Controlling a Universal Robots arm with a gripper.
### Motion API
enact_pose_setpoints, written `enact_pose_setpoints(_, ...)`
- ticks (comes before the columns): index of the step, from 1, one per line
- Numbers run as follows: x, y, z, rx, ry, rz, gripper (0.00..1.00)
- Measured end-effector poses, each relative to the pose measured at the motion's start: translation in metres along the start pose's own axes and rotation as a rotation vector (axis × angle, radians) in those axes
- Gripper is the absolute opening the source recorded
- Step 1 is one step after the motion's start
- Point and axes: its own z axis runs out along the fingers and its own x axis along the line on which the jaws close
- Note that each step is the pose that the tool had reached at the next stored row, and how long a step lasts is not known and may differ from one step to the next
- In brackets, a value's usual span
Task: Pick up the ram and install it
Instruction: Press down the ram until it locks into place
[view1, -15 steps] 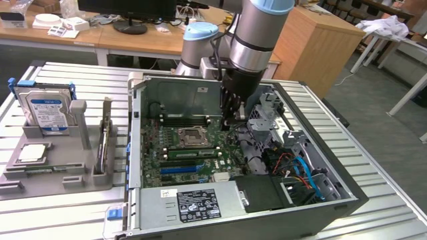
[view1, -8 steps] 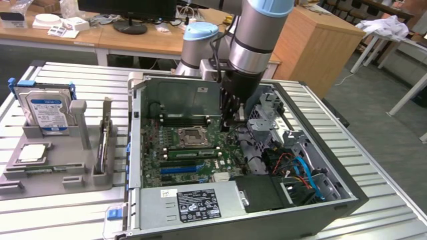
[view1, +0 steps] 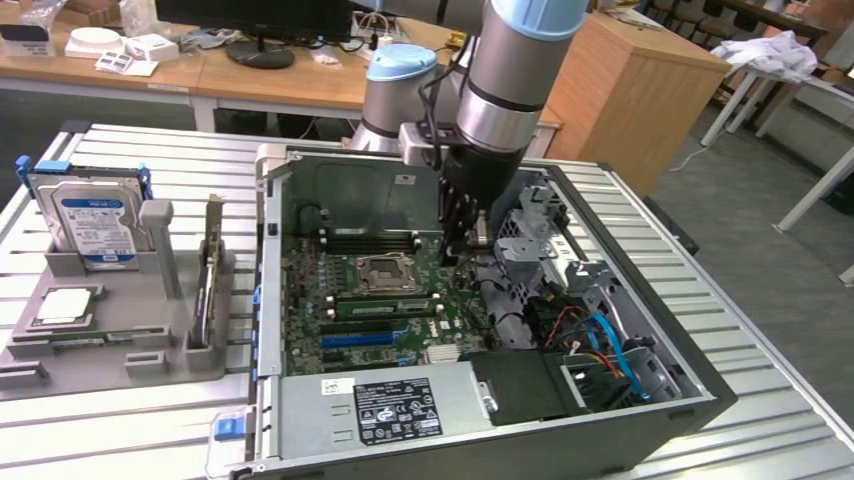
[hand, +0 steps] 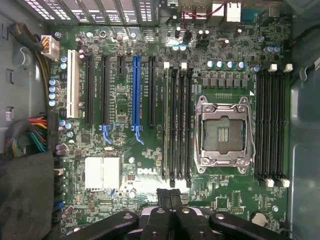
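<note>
The ram (view1: 384, 304) is a long green stick standing in a memory slot beside the processor socket (view1: 383, 274), inside the open computer case. In the wrist view the ram (hand: 165, 125) sits in the slot of its bank that lies farthest from the socket (hand: 223, 132). My gripper (view1: 470, 250) hangs over the motherboard to the right of the socket in the exterior view, apart from the ram. Its dark fingertips (hand: 170, 194) are pressed together with nothing between them, just past one end of that slot bank.
The case walls (view1: 274, 300) and a drive cage (view1: 534, 240) hem in the board; cables (view1: 607, 345) lie at the exterior view's right. A grey fixture (view1: 114, 320) outside the case holds a blue-labelled hard drive (view1: 91, 222), a square chip (view1: 64, 305) and a thin upright card (view1: 211, 275).
</note>
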Motion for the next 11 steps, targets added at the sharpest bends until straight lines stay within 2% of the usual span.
enact_pose_setpoints(11, 0.0000, 0.0000, 0.0074, 0.0001, -0.0001, 0.000, 0.11)
